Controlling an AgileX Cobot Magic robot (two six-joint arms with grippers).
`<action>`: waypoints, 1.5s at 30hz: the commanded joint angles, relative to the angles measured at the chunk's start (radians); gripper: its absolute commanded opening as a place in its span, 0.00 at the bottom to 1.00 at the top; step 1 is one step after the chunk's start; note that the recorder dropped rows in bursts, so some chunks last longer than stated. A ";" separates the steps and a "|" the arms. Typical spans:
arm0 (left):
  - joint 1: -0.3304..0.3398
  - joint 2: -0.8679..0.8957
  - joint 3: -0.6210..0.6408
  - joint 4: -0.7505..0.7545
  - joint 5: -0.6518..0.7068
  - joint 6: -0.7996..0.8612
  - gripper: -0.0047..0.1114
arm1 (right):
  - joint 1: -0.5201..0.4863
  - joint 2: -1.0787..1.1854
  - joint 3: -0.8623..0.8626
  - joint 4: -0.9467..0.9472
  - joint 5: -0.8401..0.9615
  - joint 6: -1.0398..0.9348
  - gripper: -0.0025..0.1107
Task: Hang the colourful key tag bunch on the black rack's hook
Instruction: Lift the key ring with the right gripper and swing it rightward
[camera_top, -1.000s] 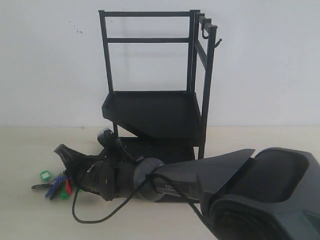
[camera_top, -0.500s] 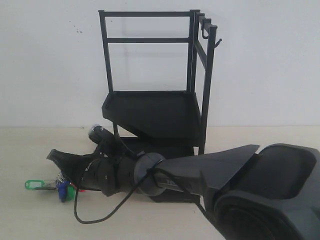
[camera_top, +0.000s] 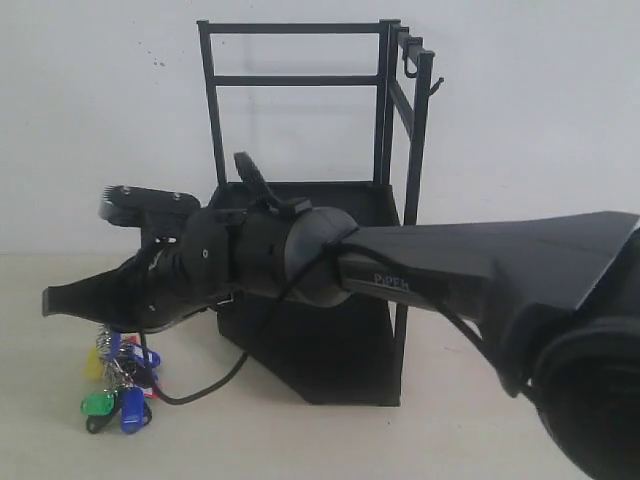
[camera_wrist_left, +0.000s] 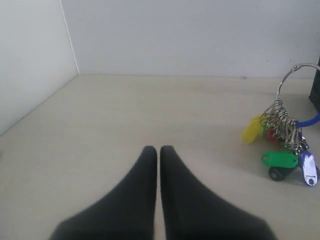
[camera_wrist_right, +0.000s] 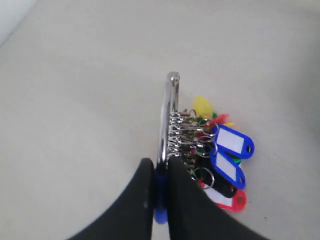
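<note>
My right gripper (camera_wrist_right: 160, 165) is shut on the blue strap of the colourful key tag bunch (camera_wrist_right: 215, 150), right beside its big metal ring. In the exterior view this gripper (camera_top: 100, 322) is at the left, reaching across in front of the black rack (camera_top: 310, 215). The bunch (camera_top: 120, 385) dangles below it, and the lowest tags seem to touch the table. The hook (camera_top: 436, 86) sticks out near the top of the rack's front right post, far above and to the right. My left gripper (camera_wrist_left: 159, 150) is shut on nothing, low over the table, with the bunch (camera_wrist_left: 285, 145) off to one side.
The right arm's black body (camera_top: 300, 255) covers the rack's trays in the exterior view, and a loose cable (camera_top: 200, 390) loops under it. More small hooks (camera_top: 410, 55) line the rack's top side rail. A white wall stands behind, with a corner (camera_wrist_left: 70, 37) in the left wrist view.
The right gripper has risen from the table with the bunch, which went from lying flat to dangling. The arm has swung up in front of the rack's trays.
</note>
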 joint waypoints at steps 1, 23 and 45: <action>-0.001 0.004 -0.002 0.000 -0.001 -0.006 0.08 | 0.036 -0.077 -0.002 -0.010 0.062 -0.112 0.02; -0.001 0.004 -0.002 0.000 -0.001 -0.006 0.08 | 0.139 -0.416 0.156 -0.246 0.373 -0.122 0.02; -0.001 0.004 -0.002 0.000 -0.001 -0.006 0.08 | 0.294 -1.047 0.685 -0.690 0.400 0.135 0.02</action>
